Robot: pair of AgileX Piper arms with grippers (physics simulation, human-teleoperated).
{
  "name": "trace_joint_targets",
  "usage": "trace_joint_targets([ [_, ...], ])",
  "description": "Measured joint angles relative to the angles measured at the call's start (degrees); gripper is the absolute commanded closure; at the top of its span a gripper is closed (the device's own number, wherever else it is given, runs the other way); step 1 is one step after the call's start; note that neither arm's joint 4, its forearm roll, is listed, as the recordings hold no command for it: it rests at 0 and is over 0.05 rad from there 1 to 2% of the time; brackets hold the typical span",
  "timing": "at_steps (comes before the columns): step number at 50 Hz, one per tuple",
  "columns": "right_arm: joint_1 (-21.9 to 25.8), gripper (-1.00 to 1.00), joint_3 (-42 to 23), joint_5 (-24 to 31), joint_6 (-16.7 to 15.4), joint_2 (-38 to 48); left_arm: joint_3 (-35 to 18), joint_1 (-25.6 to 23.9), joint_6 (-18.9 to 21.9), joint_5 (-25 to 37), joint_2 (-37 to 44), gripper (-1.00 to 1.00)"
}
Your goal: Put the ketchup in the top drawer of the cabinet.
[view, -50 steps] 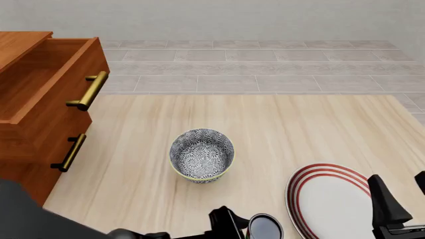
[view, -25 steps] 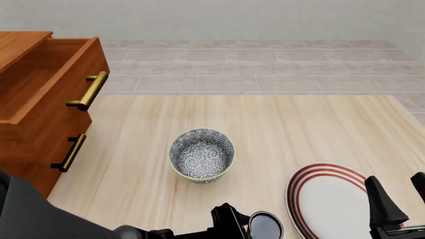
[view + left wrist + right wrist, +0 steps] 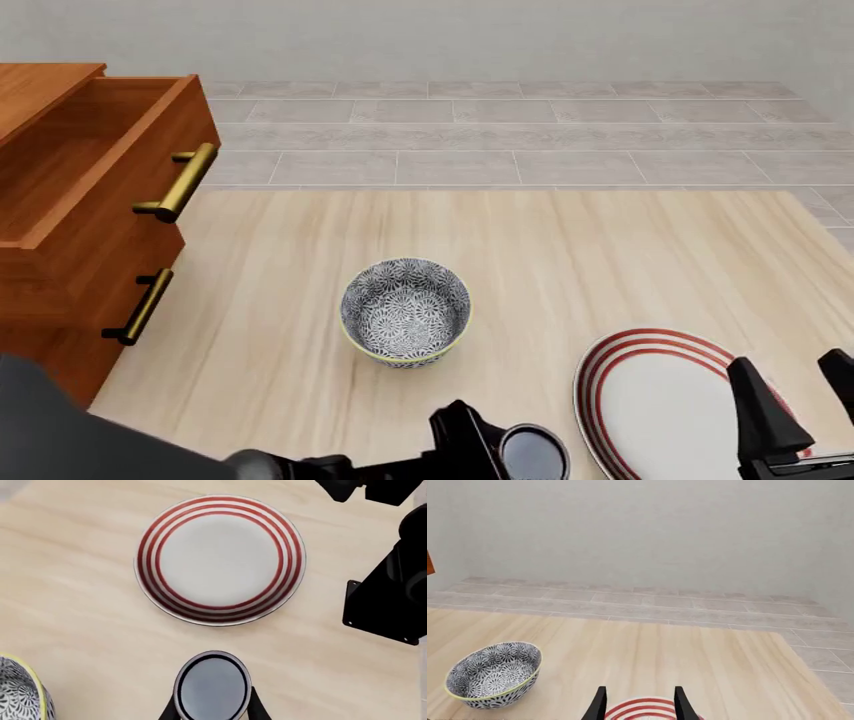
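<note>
Front view: the ketchup [image 3: 533, 453] is sitting at the bottom centre, between the left gripper's [image 3: 497, 455] fingers, jaws narrowly flanking it; actual grip cannot be told. Right gripper [image 3: 638, 704], jaws apart, is hovering over the plate [image 3: 663, 403].

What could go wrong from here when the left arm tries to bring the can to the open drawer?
1. The left pincer straddles only the can at the table's near edge; an off-centre squeeze may tip it.
2. The patterned bowl stands between the can and the top drawer, so a low carry could hit it.
3. The striped plate lies close beside; a swing could nudge it.
</note>
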Motion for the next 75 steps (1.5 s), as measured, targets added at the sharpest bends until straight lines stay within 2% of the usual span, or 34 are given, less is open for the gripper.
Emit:
trace_joint_targets([
  [16, 0.02, -1.0, -0.08, -0.05, -0.06, 0.15, 1.76, 0.09, 1.0, 1.22, -5.6, 1.0],
  [38, -0.14, -1.0, -0.17, -0.01, -0.24, 0.14, 7.5, 1.42, 3.81, 6.17, -20.57, 1.0],
  [54, -0.11, -1.0, 0.16, -0.12, -0.39, 0.05, 9.35, 2.8, 3.72, 16.06, -34.95, 1.0],
  [66, -0.26, -1.0, 0.24, -0.35, -0.3, 0.13, 9.31, 2.99, 3.51, 20.21, -39.66, 1.0],
  [75, -0.24, -1.0, 0.37, -0.41, -0.2, 0.17, 8.34, 8.5, 2.97, 33.24, -53.81, 1.0],
])
